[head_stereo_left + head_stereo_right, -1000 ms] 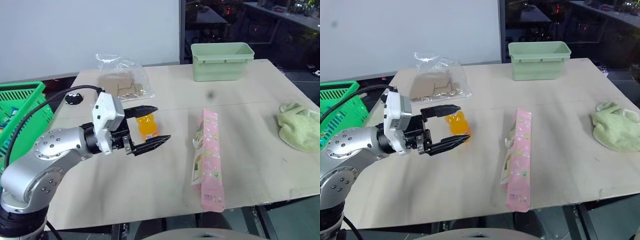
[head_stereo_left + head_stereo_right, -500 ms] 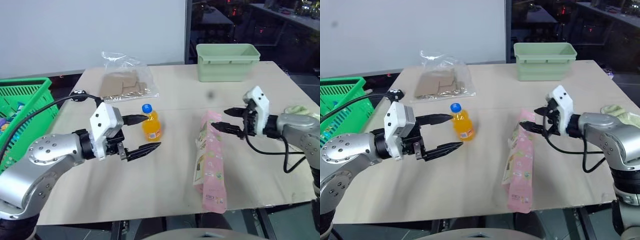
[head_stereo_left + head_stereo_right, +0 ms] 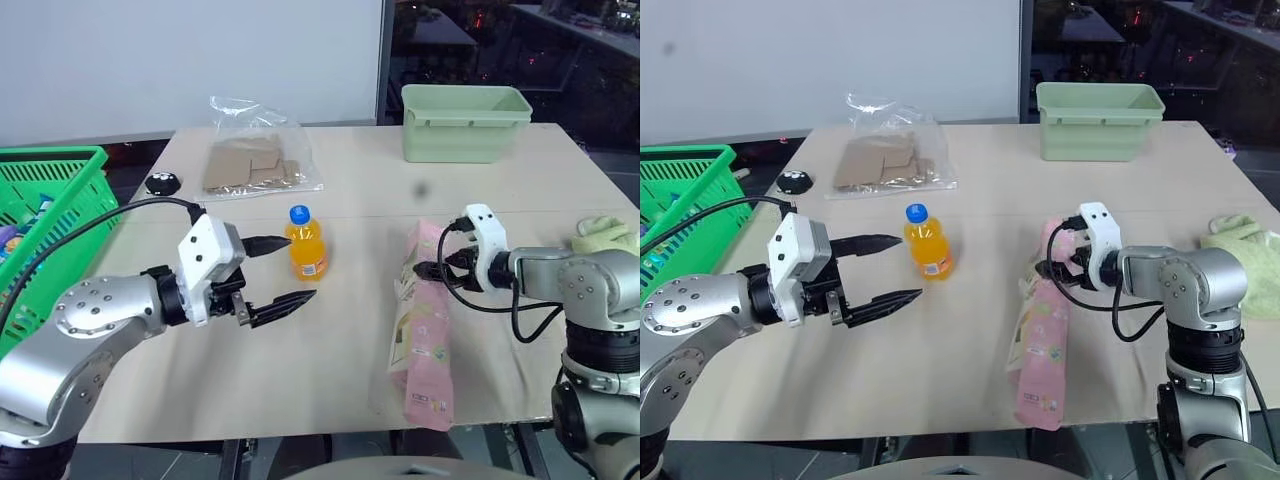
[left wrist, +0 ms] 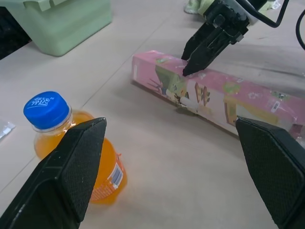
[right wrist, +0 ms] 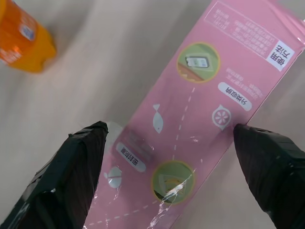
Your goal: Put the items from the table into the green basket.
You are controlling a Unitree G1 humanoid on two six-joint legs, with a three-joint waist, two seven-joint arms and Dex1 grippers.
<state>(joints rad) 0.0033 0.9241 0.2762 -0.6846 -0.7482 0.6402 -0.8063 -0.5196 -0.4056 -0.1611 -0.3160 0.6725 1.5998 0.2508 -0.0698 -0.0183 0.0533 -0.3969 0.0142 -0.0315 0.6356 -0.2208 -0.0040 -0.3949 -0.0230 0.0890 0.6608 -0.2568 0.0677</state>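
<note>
The right gripper (image 3: 428, 271), jaws wide and empty, hung straddling the far end of the pink snack packet (image 3: 422, 335), whose long axis ran near-to-far on the table (image 3: 340, 390), while the open, empty left gripper (image 3: 283, 270) faced the orange bottle (image 3: 306, 245) just right of it.

- One table (image 3: 520, 330)
- One pink packet (image 3: 425, 330)
- One orange bottle (image 3: 306, 243)
- One green basket (image 3: 45, 215)
- One mint tub (image 3: 465, 122)
- One plastic bag (image 3: 255, 165)
- One green cloth (image 3: 607, 236)
- One black disc (image 3: 160, 183)
- Two grippers: left (image 3: 278, 272), right (image 3: 438, 270)

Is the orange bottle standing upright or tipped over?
Upright: the orange bottle stands on the table, blue cap uppermost.
</note>
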